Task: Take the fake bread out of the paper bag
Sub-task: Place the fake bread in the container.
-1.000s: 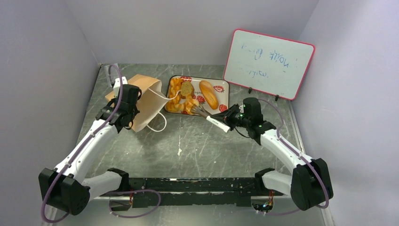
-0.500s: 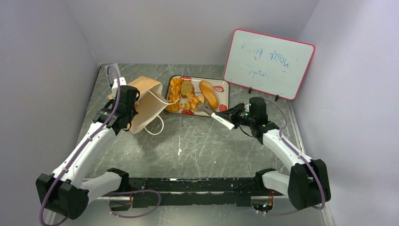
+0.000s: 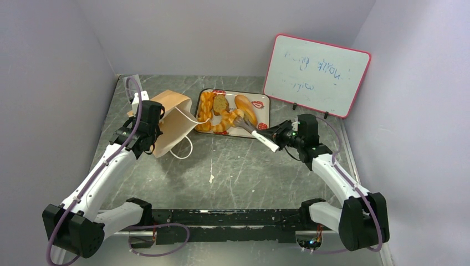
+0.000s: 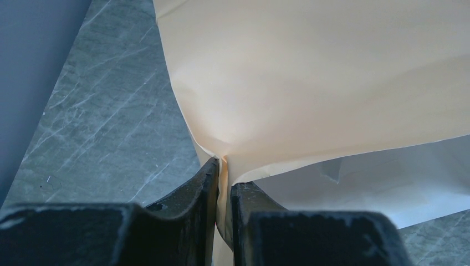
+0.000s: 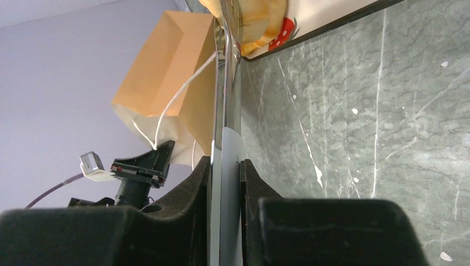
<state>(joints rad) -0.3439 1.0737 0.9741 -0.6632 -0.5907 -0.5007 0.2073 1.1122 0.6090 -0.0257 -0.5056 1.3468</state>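
At desk [image 3: 233,172] rear: bread [image 3: 245,109] on tray [image 3: 261,116], tongs [image 3: 252,131] tips at one twist [image 3: 225,124]; right pincer [image 5: 224,166] clamped on tongs, left pincer [image 4: 223,173] clamped on bag [image 3: 173,113] edge; likely set-down step, next releasing twist cleanly.

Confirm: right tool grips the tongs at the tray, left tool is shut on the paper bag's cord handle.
Not the handle: the left wrist view shows the left tool shut on the paper bag's edge. The right tool does grip the tongs at the tray.
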